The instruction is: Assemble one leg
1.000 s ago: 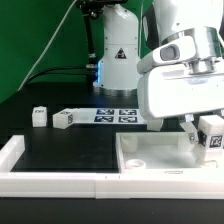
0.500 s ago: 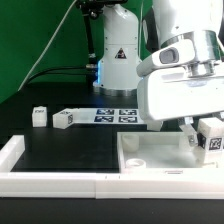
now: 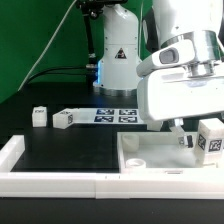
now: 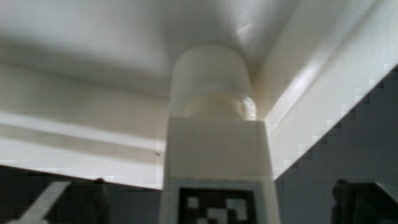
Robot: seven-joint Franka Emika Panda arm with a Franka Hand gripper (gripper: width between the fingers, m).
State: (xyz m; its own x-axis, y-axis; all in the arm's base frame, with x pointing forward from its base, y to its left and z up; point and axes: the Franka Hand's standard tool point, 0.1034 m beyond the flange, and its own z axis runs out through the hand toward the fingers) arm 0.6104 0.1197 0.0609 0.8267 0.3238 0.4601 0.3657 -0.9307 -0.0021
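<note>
A white leg (image 3: 211,139) with a black-and-white marker stands upright at the right end of the large white panel (image 3: 150,158). My gripper (image 3: 198,138) hangs straight over it, and one dark finger (image 3: 184,136) shows just to the exterior view's left of the leg. In the wrist view the leg (image 4: 217,120) fills the middle and its far end meets a corner of the panel. The dark fingers (image 4: 365,203) stand on either side of the leg with a gap on each side. The gripper looks open around it.
Two more legs (image 3: 39,116) (image 3: 63,119) lie on the black table at the exterior view's left, next to the marker board (image 3: 112,115). The robot's base (image 3: 118,50) stands behind. A white raised rim (image 3: 14,160) runs along the front left.
The visible finger has shifted a little to the exterior view's left, away from the leg. The leg's marker face now shows slightly lower and larger.
</note>
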